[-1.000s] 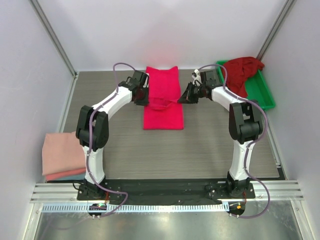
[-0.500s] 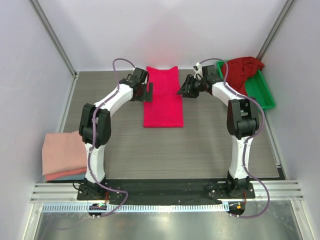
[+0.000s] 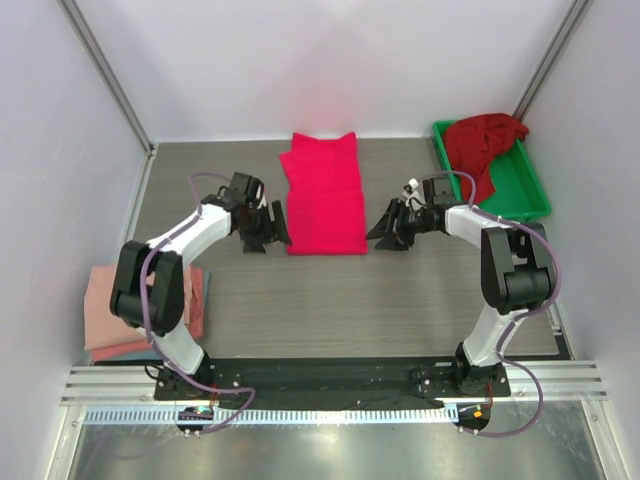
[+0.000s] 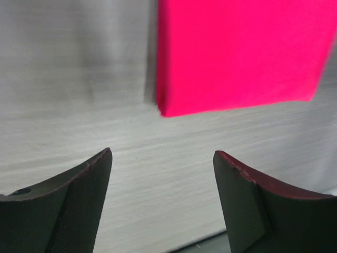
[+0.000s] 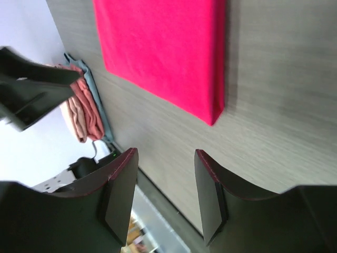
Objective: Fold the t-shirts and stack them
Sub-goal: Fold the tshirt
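Bright pinkish-red t-shirt [image 3: 323, 205] lies part-folded as a long strip mid-table, with the left gripper [image 3: 277, 228] and right gripper [image 3: 380, 228] open and empty beside its near corners; the salmon-pink folded stack [image 3: 125, 310] sits at the left edge, and the crimson t-shirt [image 3: 483, 140] lies crumpled, unfolded, in the green tray [image 3: 527, 190].

We see a plain pinkish-red t-shirt [image 3: 324, 205], a crimson shirt [image 3: 485, 140], salmon-pink folded shirts [image 3: 100, 300], a green tray [image 3: 522, 182] and a grey streaked surface [image 3: 300, 290].

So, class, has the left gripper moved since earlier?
Yes. The left gripper drew back toward the bases, from level with the green tray to past its near edge.
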Tool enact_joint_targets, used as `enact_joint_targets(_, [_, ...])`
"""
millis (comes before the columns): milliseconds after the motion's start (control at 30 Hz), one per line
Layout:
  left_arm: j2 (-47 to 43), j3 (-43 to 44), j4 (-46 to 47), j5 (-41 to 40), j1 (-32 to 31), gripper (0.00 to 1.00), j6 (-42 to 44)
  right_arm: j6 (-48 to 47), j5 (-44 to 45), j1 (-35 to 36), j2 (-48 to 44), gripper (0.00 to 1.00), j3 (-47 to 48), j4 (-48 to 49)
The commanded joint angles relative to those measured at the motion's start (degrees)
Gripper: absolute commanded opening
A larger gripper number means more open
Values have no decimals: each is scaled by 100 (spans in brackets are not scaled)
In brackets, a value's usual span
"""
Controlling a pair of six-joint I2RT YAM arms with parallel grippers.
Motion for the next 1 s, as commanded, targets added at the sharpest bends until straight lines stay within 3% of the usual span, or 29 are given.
enact_joint_targets(0, [314, -366, 521, 1342, 204, 77, -916, 589, -442, 59, 30, 53, -113, 616])
enact_joint_targets(367, [1026, -534, 1225, 1931, 204, 61, -1303, 818, -284, 350, 452, 51, -324, 1047])
enact_joint_targets(767, [1440, -279, 1243, 1958, 230, 59, -1338, 431, -222, 376, 690, 50, -333, 581])
enact_joint_targets(967, [1545, -165, 1102, 1756, 274, 52, -1294, 396, -108, 394, 848, 50, -386, 581])
